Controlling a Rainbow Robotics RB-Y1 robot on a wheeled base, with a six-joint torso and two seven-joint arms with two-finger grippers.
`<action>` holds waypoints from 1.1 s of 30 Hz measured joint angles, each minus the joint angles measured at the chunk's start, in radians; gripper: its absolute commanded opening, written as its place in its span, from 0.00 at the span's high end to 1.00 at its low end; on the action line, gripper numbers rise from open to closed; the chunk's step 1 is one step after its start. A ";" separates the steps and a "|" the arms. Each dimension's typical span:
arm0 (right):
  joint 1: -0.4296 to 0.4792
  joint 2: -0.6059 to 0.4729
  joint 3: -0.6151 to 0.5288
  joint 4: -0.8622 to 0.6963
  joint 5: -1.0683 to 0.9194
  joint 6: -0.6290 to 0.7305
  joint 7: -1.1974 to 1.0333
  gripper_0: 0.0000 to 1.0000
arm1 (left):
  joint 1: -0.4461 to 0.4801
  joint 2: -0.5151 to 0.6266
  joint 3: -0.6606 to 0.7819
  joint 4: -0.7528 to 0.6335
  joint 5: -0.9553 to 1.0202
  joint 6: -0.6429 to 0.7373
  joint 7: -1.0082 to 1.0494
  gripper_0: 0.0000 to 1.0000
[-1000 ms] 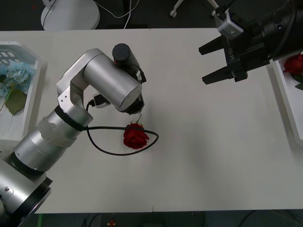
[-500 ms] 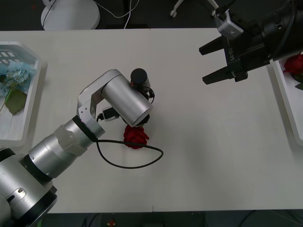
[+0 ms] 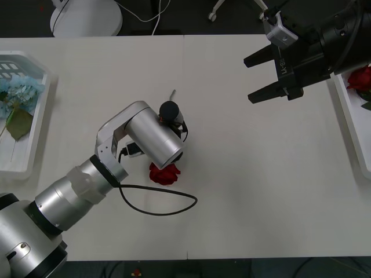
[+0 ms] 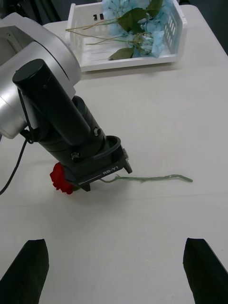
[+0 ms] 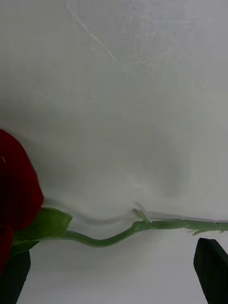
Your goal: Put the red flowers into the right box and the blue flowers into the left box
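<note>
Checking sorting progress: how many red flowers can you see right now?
2. One red flower lies mid-table under the left end effector, whose open fingers are spread along its stem, not across it. Another sits in the right box, partly behind the right arm; more may be hidden there.

Desk centre: the left arm and its pincer (image 3: 169, 152) stand low over one rose (image 3: 164, 174); its black cable (image 3: 156, 207) loops on the desk (image 3: 249, 191) toward 5 o'clock from it.
Stem: the thin green stem (image 4: 152, 179) lies flat, bare desk on both sides, the left pincer's fingers apart along it, both on the same side.
Right pincer (image 3: 253, 77): open, at 2 o'clock, well apart from the rose.
Between them: bare desk, free passage.
9 o'clock edge: the left box (image 3: 26, 165) with blue flowers (image 3: 17, 92).
3 o'clock edge: the right box (image 3: 353, 124) holding a red flower (image 3: 360, 77).
</note>
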 measured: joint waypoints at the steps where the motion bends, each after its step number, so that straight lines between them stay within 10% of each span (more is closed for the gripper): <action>1: 0.000 0.000 0.000 0.000 0.000 0.000 0.000 0.18 | 0.000 0.000 -0.006 0.000 0.000 0.000 0.000 0.00; 28: 0.000 0.000 0.000 0.000 0.000 0.005 0.000 0.18 | 0.026 0.004 -0.012 0.000 -0.025 0.199 -0.259 0.00; 33: 0.000 0.000 0.000 0.000 0.000 0.005 0.000 0.18 | 0.026 0.004 -0.011 0.011 -0.010 0.206 -0.261 0.28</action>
